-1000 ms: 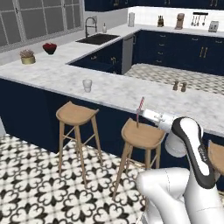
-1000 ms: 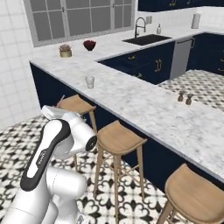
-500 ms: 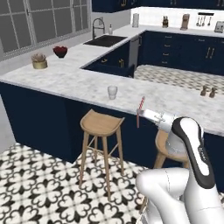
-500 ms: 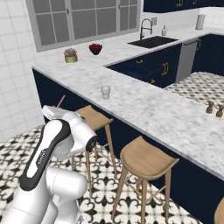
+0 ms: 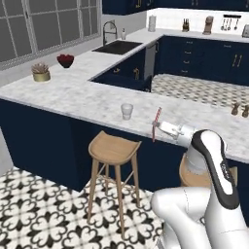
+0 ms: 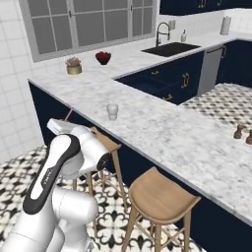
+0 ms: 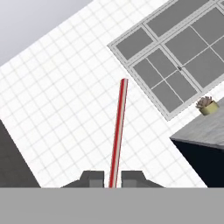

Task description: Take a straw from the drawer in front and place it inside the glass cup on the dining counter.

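Observation:
My gripper (image 5: 155,128) is shut on the red-and-white straw (image 5: 156,122), which stands nearly upright in front of the dining counter (image 5: 82,99), at its near edge. The glass cup (image 5: 127,111) stands upright on the marble, a short way left of the straw and slightly farther back. From the right base view, the cup (image 6: 112,110) is right of and beyond the gripper (image 6: 62,126), and the straw's pink end (image 6: 67,114) pokes up above the hand. In the hand view the straw (image 7: 117,135) rises from between the two fingertips (image 7: 92,178). The drawer is shut.
A wooden stool (image 5: 115,147) stands under the counter edge below the cup, and another stool (image 6: 162,197) is further right. A dark bowl of berries (image 5: 65,60) and a potted plant (image 5: 41,73) sit far left. Two small shakers (image 5: 239,109) stand at the right.
Both base views have shifted as the base drove: the counter and cup now sit nearer and more central. The straw stays clamped in the gripper.

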Tool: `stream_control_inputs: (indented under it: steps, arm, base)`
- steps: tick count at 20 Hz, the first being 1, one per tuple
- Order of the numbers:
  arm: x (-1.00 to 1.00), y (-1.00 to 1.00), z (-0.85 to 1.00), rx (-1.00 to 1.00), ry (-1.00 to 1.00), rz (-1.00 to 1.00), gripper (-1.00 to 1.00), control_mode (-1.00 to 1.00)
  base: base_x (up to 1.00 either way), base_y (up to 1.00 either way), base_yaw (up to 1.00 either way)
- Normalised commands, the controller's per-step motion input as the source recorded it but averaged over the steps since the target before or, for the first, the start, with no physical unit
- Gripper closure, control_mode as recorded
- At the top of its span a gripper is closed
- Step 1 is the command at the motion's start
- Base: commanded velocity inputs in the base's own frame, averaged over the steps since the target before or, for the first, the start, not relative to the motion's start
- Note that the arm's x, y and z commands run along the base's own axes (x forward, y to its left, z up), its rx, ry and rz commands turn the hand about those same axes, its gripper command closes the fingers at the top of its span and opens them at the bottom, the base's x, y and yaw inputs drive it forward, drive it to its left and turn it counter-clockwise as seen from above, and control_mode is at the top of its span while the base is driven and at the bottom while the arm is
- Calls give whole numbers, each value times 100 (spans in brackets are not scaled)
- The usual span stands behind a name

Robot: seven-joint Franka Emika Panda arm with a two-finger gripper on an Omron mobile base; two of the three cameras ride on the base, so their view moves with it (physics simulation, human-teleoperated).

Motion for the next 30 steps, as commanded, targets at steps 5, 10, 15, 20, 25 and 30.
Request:
stream_control_inputs:
  steps: [5,10,15,20,25,30]
  arm:
    - [0,0,0,0,0,0,100,100]
    - [0,0,0,0,0,0,100,100]
    - [0,0,0,0,0,0,100,100]
    - [0,0,0,0,0,0,100,100]
    - [0,0,0,0,0,0,100,100]
    - [40,0,34,8,-1,-9,100,-100]
  base:
    - [53,62,-2]
    - [51,40,-1]
    - [54,6,0]
    - [64,0,-1]
    - [54,3,-10]
    - [11,1,-3]
